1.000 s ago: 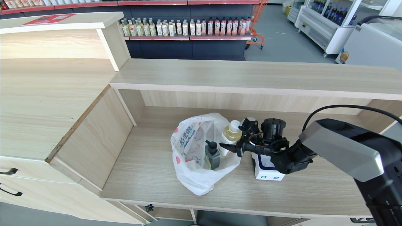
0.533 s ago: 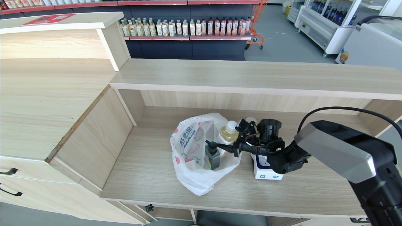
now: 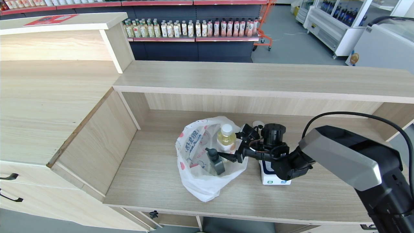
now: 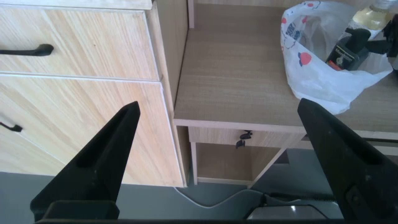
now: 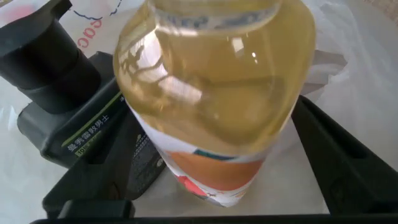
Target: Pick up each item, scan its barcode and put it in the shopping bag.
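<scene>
One counter (image 3: 152, 181) bears the open shopping bag (image 3: 197, 186), left of the scanner (image 3: 273, 177). The right gripper (image 3: 233, 147), opening around the yellow drink bottle (image 3: 226, 138), is letting it go in the bag.

yellow-liquid bottle (image 5: 217, 106) between open dark fingers (image 5: 348, 168), beside a black pump bottle (image 5: 62, 81) over white bag (image 5: 364, 68).

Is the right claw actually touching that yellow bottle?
Not gripping it. The right wrist view shows the fingers of the right gripper spread open around the bottle; the head view shows it in the bag.
</scene>
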{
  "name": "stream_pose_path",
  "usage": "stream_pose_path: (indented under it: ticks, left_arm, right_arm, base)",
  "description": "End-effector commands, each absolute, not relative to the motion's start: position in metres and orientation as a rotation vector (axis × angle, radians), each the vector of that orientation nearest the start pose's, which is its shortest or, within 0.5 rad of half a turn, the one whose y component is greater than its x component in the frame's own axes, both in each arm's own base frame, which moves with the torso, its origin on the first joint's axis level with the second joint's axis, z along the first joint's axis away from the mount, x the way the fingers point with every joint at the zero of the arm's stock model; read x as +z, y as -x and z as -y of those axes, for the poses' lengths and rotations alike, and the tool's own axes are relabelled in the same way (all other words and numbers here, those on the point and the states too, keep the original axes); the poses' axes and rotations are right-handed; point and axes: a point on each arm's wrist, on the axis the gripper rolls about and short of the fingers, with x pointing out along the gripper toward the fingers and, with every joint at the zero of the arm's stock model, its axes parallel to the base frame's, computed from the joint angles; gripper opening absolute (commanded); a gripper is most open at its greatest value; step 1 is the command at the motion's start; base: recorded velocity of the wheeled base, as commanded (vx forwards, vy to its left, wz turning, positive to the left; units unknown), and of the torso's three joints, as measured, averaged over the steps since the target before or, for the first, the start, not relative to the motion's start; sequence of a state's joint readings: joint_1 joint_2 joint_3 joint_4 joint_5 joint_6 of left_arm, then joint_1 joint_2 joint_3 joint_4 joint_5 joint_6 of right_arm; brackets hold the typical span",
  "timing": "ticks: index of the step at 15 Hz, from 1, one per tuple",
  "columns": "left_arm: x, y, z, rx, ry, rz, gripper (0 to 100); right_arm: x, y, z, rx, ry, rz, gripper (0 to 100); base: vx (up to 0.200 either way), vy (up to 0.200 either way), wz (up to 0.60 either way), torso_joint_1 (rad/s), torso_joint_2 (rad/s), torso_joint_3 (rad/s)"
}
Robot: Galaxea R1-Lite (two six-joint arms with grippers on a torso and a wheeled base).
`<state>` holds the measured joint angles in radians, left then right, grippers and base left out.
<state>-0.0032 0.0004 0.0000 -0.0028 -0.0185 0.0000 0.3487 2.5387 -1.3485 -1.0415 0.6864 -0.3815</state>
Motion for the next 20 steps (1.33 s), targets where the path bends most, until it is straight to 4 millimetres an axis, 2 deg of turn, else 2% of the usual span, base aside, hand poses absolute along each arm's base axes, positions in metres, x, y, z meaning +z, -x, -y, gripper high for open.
stream_pose_path:
  ticks: [1, 2, 5, 7, 9, 12, 13, 16, 18, 20]
  left_arm:
    - [0.076, 0.023, 0.0, -0.021, 0.0, 0.003, 100]
    - [0.076, 0.023, 0.0, -0.021, 0.0, 0.003, 100]
    - [0.076, 0.023, 0.0, -0.021, 0.0, 0.003, 100]
    - [0.076, 0.023, 0.0, -0.023, 0.0, 0.003, 100]
    - [0.076, 0.023, 0.0, -0.021, 0.0, 0.003, 100]
    - [0.076, 0.023, 0.0, -0.021, 0.0, 0.003, 100]
    - [0.076, 0.023, 0.0, -0.021, 0.0, 0.003, 100]
    - [0.076, 0.023, 0.0, -0.021, 0.0, 0.003, 100]
    - [0.076, 0.023, 0.0, -0.021, 0.0, 0.003, 100]
    - [0.076, 0.023, 0.0, -0.021, 0.0, 0.003, 100]
  right_arm:
    - [0.022, -0.445, -0.174, 1.043, 0.32, 0.043, 100]
    - [0.024, -0.446, -0.173, 1.039, 0.321, 0.046, 100]
    - [0.045, -0.446, -0.158, 1.004, 0.319, 0.066, 100]
    - [0.066, -0.441, -0.148, 1.004, 0.299, 0.084, 100]
    - [0.096, -0.43, -0.142, 1.001, 0.246, 0.096, 100]
    - [0.141, -0.395, -0.133, 1.002, 0.116, 0.066, 100]
    - [0.155, -0.374, -0.128, 1.007, 0.092, 0.059, 100]
    - [0.178, -0.331, -0.114, 1.002, 0.086, 0.063, 100]
    - [0.193, -0.301, -0.088, 0.922, 0.046, 0.017, 100]
    - [0.206, -0.257, -0.056, 0.732, 0.025, -0.083, 100]
  base:
    - [0.0, 0.0, 0.0, 0.0, 0.0, 0.0]
    - [0.0, 0.0, 0.0, 0.0, 0.0, 0.0]
    - [0.0, 0.0, 0.0, 0.0, 0.0, 0.0]
    - [0.0, 0.0, 0.0, 0.0, 0.0, 0.0]
    - [0.0, 0.0, 0.0, 0.0, 0.0, 0.0]
    - [0.0, 0.0, 0.0, 0.0, 0.0, 0.0]
    - [0.0, 0.0, 0.0, 0.0, 0.0, 0.0]
    - [0.0, 0.0, 0.0, 0.0, 0.0, 0.0]
    - [0.0, 0.0, 0.0, 0.0, 0.0, 0.0]
    - [0.0, 0.0, 0.0, 0.0, 0.0, 0.0]
